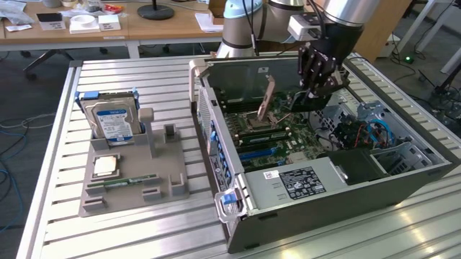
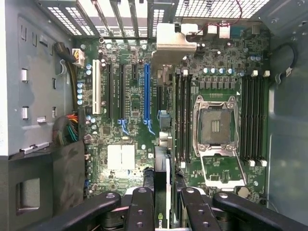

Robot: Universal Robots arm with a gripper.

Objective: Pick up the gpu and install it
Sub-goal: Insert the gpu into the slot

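Two black, bolted fingers [image 2: 142, 207] of the pincer [image 2: 163, 204] are closed narrowly on the gpu [image 2: 164, 120]. They grip its thin dark board edge-on, with the pale folded metal bracket at the far end. The card hangs over the green motherboard [image 2: 130, 159], just beside the long blue slot [image 2: 147, 91], on the side toward the open silver CPU socket [image 2: 214, 125]. It looks not yet seated.

The risk, as I judge it, is that the card runs parallel to the blue slot but offset from it. Pressing down here would land the connector on bare board and small round capacitors. A slight tilt in the grip could also jam the bracket against the perforated steel rear wall [image 2: 120, 14] beyond the blue slot.
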